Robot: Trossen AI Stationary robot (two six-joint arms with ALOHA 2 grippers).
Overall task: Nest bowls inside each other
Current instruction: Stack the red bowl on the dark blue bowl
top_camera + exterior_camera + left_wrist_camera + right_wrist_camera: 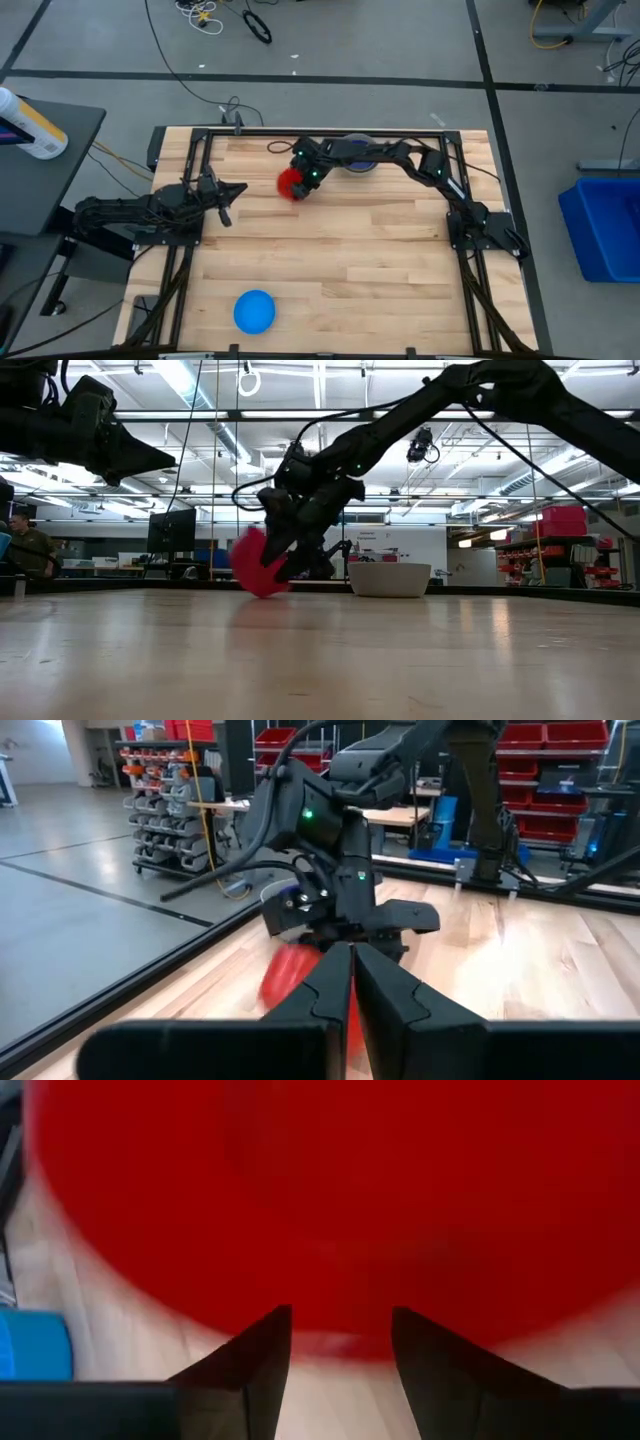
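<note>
The red bowl [289, 184] is at the far middle of the table, tilted on edge in the low view [256, 566], with my right gripper [306, 178] part open at it. In the right wrist view the red bowl [330, 1200] fills the picture ahead of the fingers. A grey bowl [390, 579] stands on its base just right of it, mostly hidden under the right arm in the high view. A light blue bowl [254, 311] lies near the front edge. My left gripper [226, 196] hovers shut at the table's left, touching nothing. My right gripper is at the part of the red bowl's edge nearest the wrist [335, 1342], not yet gripping it. The fingers slant down from the far right. The bowl is tilted steeply, its lowest part [262, 593] at the tabletop; whether it touches I cannot tell.
A black metal frame [200, 140] borders the wooden table. The right arm [420, 160] arches over the far right part and over the grey bowl. Bare wood [350, 260] spans the middle and near right.
</note>
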